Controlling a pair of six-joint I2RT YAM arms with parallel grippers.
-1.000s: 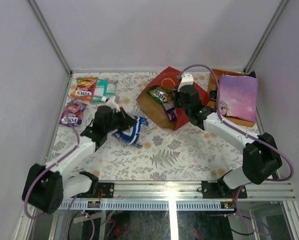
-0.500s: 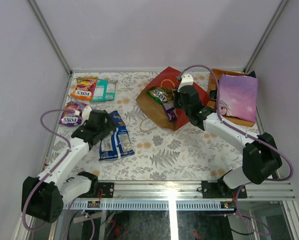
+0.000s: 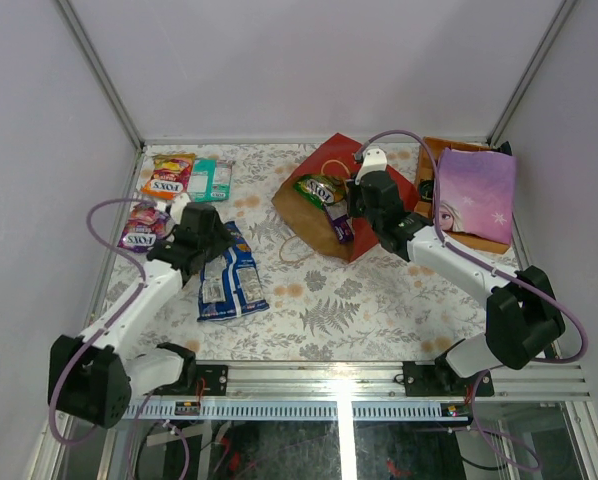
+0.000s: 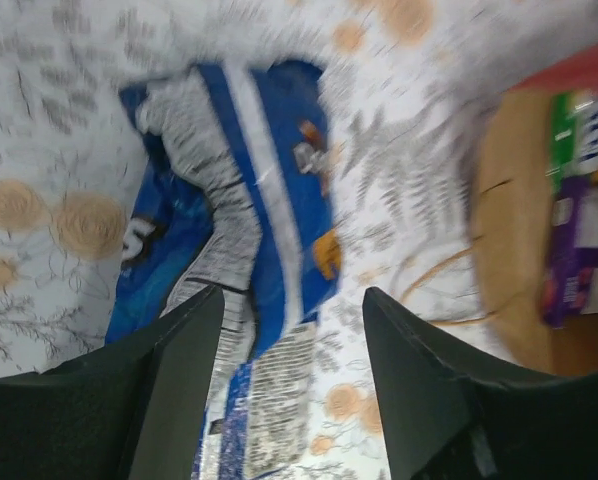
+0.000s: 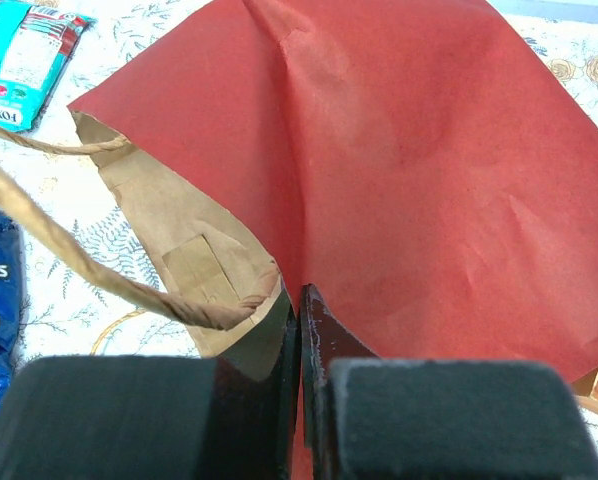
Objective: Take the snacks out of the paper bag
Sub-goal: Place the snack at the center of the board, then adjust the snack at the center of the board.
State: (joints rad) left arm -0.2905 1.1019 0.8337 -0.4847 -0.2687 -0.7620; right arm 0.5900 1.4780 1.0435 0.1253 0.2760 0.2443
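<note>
Evidently the brown-and-red kraft paper bag (image 3: 309,215) lies on its side at upper centre, its limp rim pinched by the right gripper (image 5: 299,300); the glossy green packet (image 3: 321,187) in its mouth looks light and slippery (best taken by a crimped edge). The left gripper (image 4: 291,295) hangs spread over a long blue pack (image 3: 229,280).

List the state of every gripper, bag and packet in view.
left gripper, open above the blue packs
right gripper, shut on the paper bag
paper bag, on its side, mouth open
blue packs, out, lying flat
green packet, in the bag's mouth
purple pack, in the bag's mouth
orange packet, out, lying flat
teal pack, out, lying flat
purple FOX'S packet, out, lying flat
</note>
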